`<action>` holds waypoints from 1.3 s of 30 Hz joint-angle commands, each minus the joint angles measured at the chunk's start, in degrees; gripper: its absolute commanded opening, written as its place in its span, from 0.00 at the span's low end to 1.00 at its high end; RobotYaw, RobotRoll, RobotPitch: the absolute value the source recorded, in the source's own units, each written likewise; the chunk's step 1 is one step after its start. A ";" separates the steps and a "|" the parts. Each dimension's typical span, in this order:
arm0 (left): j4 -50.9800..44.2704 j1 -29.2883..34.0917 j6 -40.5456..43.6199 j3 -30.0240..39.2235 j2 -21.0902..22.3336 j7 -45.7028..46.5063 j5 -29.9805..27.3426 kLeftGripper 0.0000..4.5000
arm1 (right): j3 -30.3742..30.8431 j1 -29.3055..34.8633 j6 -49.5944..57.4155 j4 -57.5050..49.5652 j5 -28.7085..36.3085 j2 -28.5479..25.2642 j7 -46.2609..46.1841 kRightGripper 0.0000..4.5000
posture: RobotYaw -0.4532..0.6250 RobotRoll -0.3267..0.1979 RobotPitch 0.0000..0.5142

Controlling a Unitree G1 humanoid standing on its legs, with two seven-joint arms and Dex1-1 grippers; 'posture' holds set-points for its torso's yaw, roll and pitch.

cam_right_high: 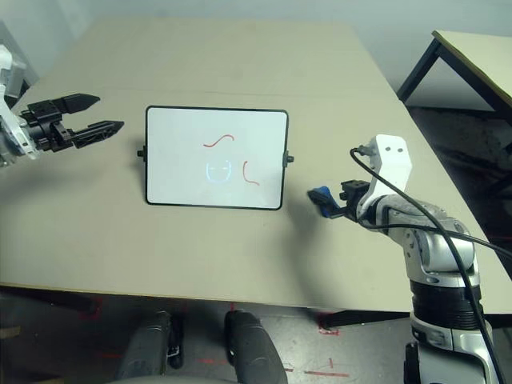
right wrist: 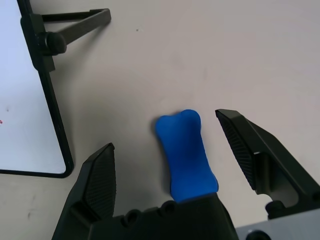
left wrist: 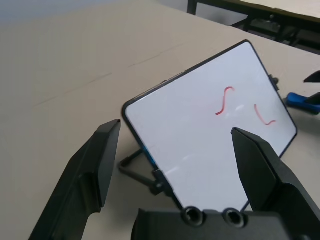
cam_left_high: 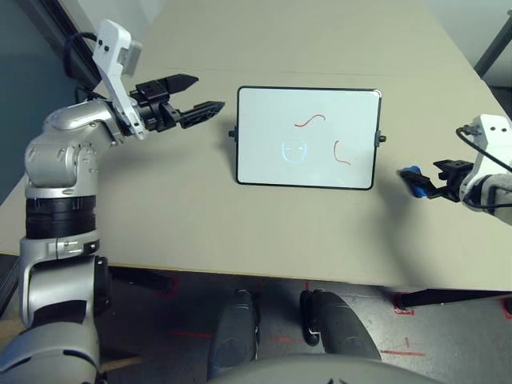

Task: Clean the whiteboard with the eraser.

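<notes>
Fingers [right wrist: 97, 180] of the right gripper [right wrist: 172, 150] stand spread wide on either side of the eraser [right wrist: 186, 154], a small blue block with a pinched waist lying flat on the tabletop [cam_left_high: 160, 208] between them, with neither one pressed against it. Just beside it stands the whiteboard [cam_left_high: 306, 138], tilted back on a black stand near the middle of the tabletop and bearing two red strokes [cam_left_high: 310, 121]. Off beyond the board's other short side, the left gripper [cam_left_high: 198, 96] hangs above the surface with its fingers parted and nothing in them, pointing towards the board.
</notes>
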 commanded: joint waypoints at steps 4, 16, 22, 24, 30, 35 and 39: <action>-1.78 -0.40 1.91 -2.51 -2.07 1.03 -1.15 1.00 | -3.86 4.44 -4.87 1.08 -0.09 2.05 -0.67 0.99 | 0.36 0.62 0.23; 1.12 -3.34 1.11 -4.73 -2.99 0.36 -0.69 1.00 | -4.97 5.25 -4.07 1.43 1.04 3.65 -0.77 0.99 | 0.35 0.62 0.24; 1.56 -4.14 0.87 -4.87 -3.30 0.65 -0.60 1.00 | -3.37 2.78 -5.39 4.62 0.33 3.68 0.19 0.99 | 0.35 0.62 0.23; 1.27 -3.98 0.91 -4.82 -3.35 0.85 -0.60 1.00 | -2.50 1.76 -5.82 5.83 0.02 3.67 0.74 0.99 | 0.36 0.62 0.23; 0.29 -3.59 1.44 -4.54 -3.12 1.30 -0.84 1.00 | -0.70 0.54 -6.28 7.84 -0.61 3.25 2.11 0.99 | 0.38 0.62 0.24; -1.15 -2.99 2.42 -4.05 -2.48 1.69 -1.35 1.00 | 0.03 0.48 -5.41 8.11 -0.88 2.79 2.48 0.99 | 0.38 0.62 0.25; -1.40 -2.94 2.94 -3.85 -2.19 1.88 -1.59 1.00 | 0.02 0.72 -4.78 8.05 -0.98 2.59 2.49 0.99 | 0.38 0.62 0.26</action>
